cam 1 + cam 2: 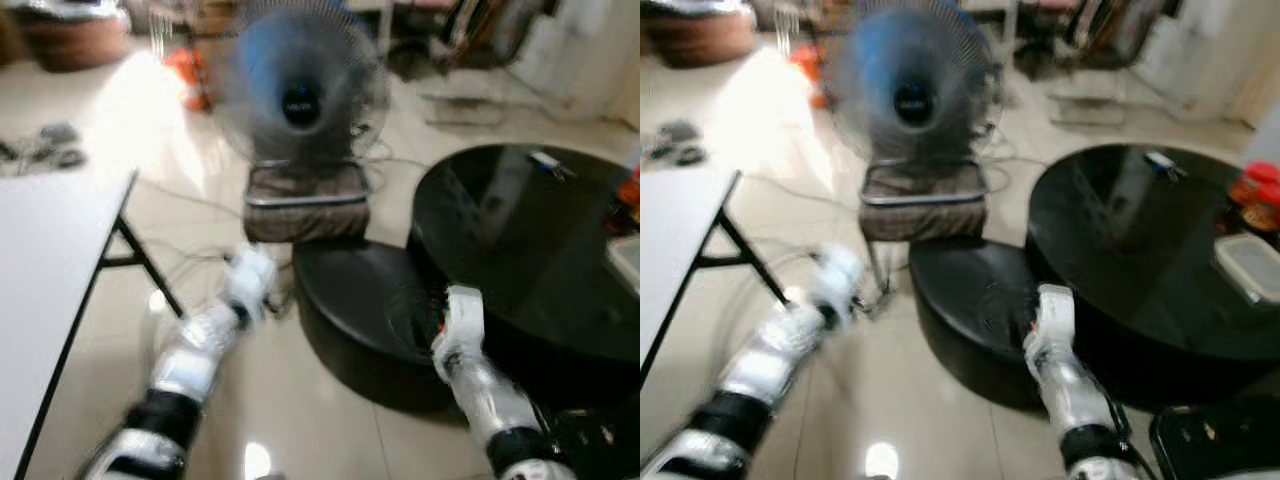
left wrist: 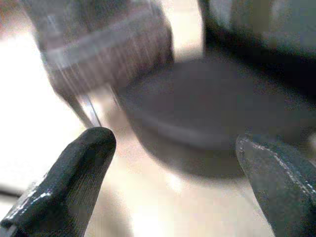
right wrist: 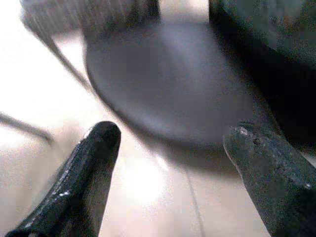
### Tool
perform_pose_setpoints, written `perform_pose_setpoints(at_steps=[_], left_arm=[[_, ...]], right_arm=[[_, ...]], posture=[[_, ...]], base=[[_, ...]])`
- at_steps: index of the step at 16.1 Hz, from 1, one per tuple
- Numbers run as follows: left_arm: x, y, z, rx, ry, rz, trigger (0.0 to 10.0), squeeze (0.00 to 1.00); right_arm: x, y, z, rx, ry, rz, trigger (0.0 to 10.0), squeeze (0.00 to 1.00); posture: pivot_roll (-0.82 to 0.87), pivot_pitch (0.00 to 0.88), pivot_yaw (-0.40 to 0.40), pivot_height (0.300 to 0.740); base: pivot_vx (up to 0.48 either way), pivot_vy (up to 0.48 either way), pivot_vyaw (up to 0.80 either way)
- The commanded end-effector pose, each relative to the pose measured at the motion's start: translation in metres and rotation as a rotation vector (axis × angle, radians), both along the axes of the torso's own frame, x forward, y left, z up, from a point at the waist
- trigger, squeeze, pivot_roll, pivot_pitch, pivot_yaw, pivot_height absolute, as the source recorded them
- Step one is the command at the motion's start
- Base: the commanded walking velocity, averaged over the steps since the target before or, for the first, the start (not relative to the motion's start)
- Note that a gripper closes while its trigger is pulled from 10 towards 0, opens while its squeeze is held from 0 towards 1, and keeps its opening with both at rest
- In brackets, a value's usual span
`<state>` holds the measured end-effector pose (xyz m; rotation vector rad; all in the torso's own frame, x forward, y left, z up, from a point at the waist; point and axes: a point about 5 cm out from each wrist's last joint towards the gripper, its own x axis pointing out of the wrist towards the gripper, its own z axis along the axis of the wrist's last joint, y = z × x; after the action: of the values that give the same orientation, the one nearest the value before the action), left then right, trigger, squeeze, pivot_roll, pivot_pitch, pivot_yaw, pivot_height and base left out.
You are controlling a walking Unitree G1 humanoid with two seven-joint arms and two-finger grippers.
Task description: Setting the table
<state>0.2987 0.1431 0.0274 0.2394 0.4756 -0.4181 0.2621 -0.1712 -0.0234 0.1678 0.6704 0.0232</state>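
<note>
Item: left gripper (image 2: 173,163) and right gripper (image 3: 170,163), fingers spread and empty, held forward over floor, apparently for transit; clear lidded container (image 1: 1250,265) rests on black round table (image 1: 1120,240), not yet approached.

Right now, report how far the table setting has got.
Barely begun. Done: nothing laid in place on the black round table; a clear container and red-lidded jars sit at its edge. In hand: nothing, left tool and right tool open. Left: all placing.
</note>
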Motion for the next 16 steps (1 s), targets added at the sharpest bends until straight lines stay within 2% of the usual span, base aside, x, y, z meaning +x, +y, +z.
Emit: perform_pose_setpoints(at_steps=[1, 2, 3, 5, 8, 12, 13, 16], left_arm=[[-0.011, 0.014, -0.020, 0.043, 0.080, 0.045, 10.0, 0.00], [-0.024, 0.021, -0.039, 0.061, 0.198, 0.097, 10.0, 0.00], [-0.046, 0.032, -0.063, 0.117, 0.348, 0.145, 10.0, 0.00], [-0.058, 0.032, -0.074, 0.111, 0.379, 0.129, 10.0, 0.00], [-0.086, 0.041, -0.094, 0.172, 0.496, 0.143, 10.0, 0.00], [-0.097, 0.036, -0.102, 0.167, 0.532, 0.111, 10.0, 0.00], [-0.098, 0.029, -0.104, 0.169, 0.534, 0.096, 10.0, 0.00], [-0.103, 0.016, -0.108, 0.171, 0.545, 0.077, 10.0, 0.00]], right_arm=[[-0.002, 0.008, -0.005, -0.002, 0.010, 0.042, 10.0, 0.00], [-0.009, 0.015, -0.012, 0.002, 0.040, 0.082, 10.0, 0.00], [-0.017, 0.032, -0.020, 0.014, 0.082, 0.200, 10.0, 0.00], [-0.025, 0.036, -0.029, 0.043, 0.142, 0.197, 10.0, 0.00], [-0.046, 0.024, -0.046, 0.012, 0.264, 0.082, 10.0, 0.00], [-0.060, 0.023, -0.054, 0.073, 0.298, -0.016, 10.0, 0.00], [-0.068, 0.027, -0.058, 0.097, 0.315, -0.030, 10.0, 0.00], [-0.072, 0.028, -0.060, 0.129, 0.320, -0.057, 10.0, 0.00]], posture=[[0.04, 0.023, 0.019, 0.740], [0.06, 0.030, 0.012, 0.740], [0.06, 0.037, 0.005, 0.740], [0.09, 0.050, -0.021, 0.740], [0.11, 0.064, -0.029, 0.740], [0.08, 0.074, -0.001, 0.740], [0.07, 0.074, 0.014, 0.740], [0.06, 0.069, 0.026, 0.740]], base=[[0.000, 0.000, 0.00], [0.000, 0.000, 0.00], [0.000, 0.000, 0.00], [0.000, 0.000, 0.00], [0.000, 0.000, 0.00], [0.000, 0.000, 0.00], [0.000, 0.000, 0.00], [0.000, 0.000, 0.00]])
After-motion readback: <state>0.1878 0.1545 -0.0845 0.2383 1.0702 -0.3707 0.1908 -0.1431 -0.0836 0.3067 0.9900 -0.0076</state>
